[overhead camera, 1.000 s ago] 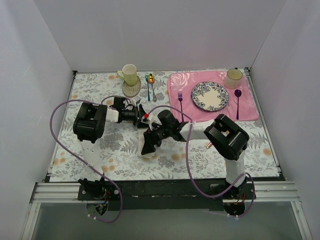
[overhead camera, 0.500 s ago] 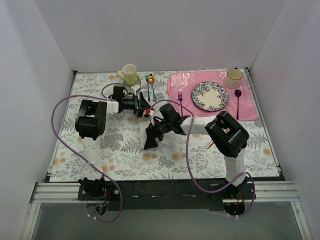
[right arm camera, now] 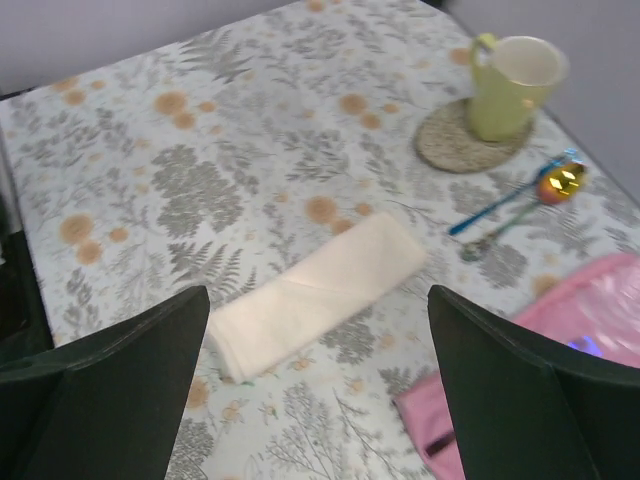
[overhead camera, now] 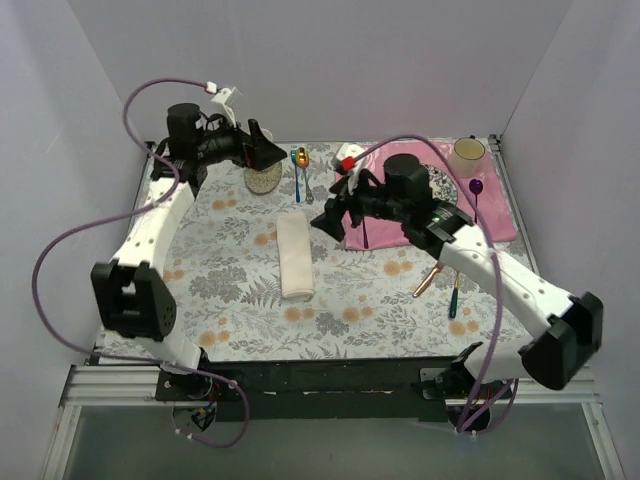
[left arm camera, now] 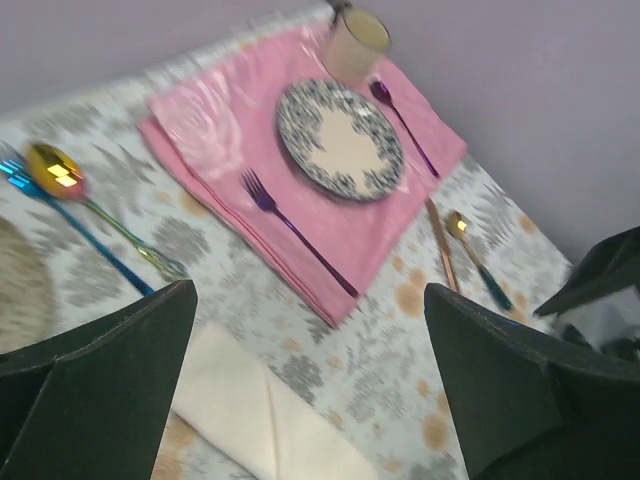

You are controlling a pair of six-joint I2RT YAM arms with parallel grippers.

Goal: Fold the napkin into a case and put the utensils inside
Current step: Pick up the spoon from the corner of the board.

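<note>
The cream napkin (overhead camera: 295,255) lies on the table as a narrow folded strip, with nothing touching it; it also shows in both wrist views, napkin (left arm camera: 255,420) and napkin (right arm camera: 320,295). The copper knife (overhead camera: 428,278) and the teal-handled spoon (overhead camera: 455,295) lie side by side to its right, seen from the left wrist as knife (left arm camera: 440,245) and spoon (left arm camera: 478,262). My left gripper (overhead camera: 272,152) hangs high over the back left, open and empty. Raised above the placemat's left edge, my right gripper (overhead camera: 325,215) is also open and empty.
A pink placemat (overhead camera: 495,215) at back right carries a patterned plate (left arm camera: 340,140), a purple fork (overhead camera: 365,235), a purple spoon (overhead camera: 476,190) and a cup (overhead camera: 467,155). A yellow mug (right arm camera: 510,85) on a coaster (overhead camera: 263,180) and a blue fork and a colourful spoon (overhead camera: 299,172) lie behind the napkin.
Both arms lifted up and swung apart from the table's middle, left to the back left, right toward the placemat. Their jaws opened wider, and the folded napkin now lies uncovered.
</note>
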